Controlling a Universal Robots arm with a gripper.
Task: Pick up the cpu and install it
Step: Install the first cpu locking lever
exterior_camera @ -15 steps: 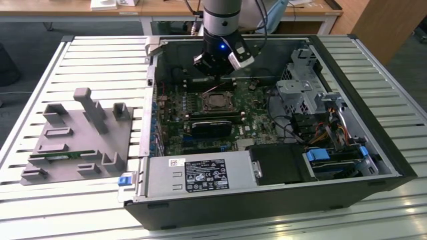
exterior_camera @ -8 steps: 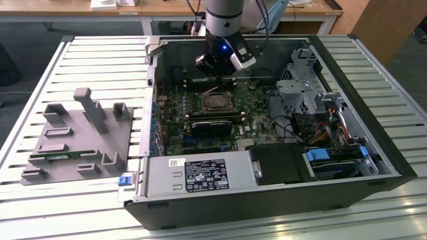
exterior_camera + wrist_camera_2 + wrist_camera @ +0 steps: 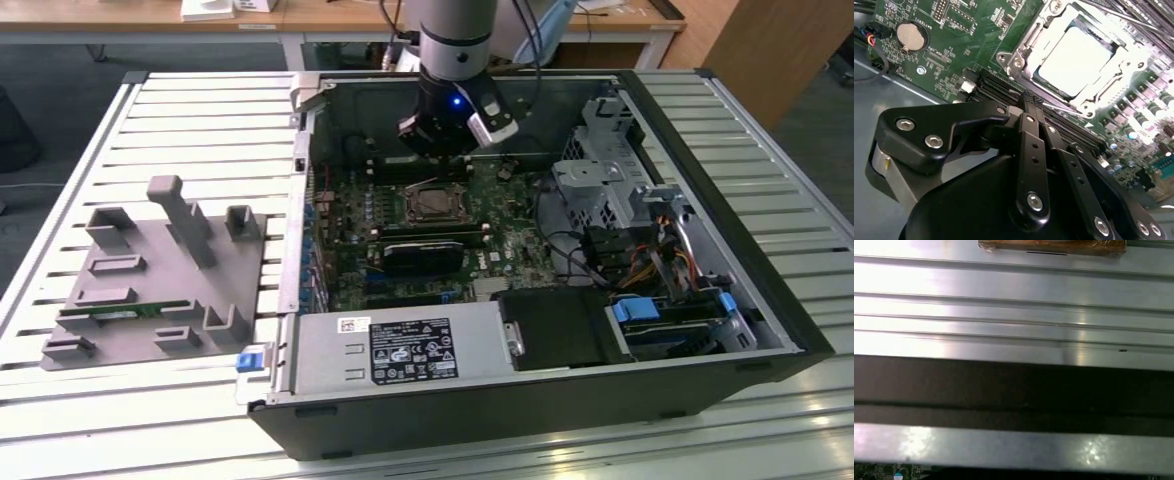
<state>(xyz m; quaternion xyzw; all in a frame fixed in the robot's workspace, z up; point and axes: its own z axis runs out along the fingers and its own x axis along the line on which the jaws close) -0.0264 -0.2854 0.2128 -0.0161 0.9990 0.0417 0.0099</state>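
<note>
The cpu (image 3: 1072, 54), a silver-grey square chip, lies in the metal-framed socket (image 3: 1019, 60) on the green motherboard, and glare washes out its top. In the exterior view the cpu (image 3: 431, 206) sits in the same socket in the middle of the open computer case (image 3: 747, 300). My gripper (image 3: 437, 158) hangs inside the case, just above and behind the socket. In the second wrist view the gripper (image 3: 1033, 101) has its black fingers (image 3: 1029, 145) pressed together with nothing between them, a short way off the socket's edge.
A grey fixture block (image 3: 147, 285) on the slatted table (image 3: 200, 110) carries a green memory stick (image 3: 118, 312). The case holds a power supply (image 3: 400, 350), a drive cage (image 3: 601, 170) and cables (image 3: 641, 265). A coin cell (image 3: 911, 36) sits on the board.
</note>
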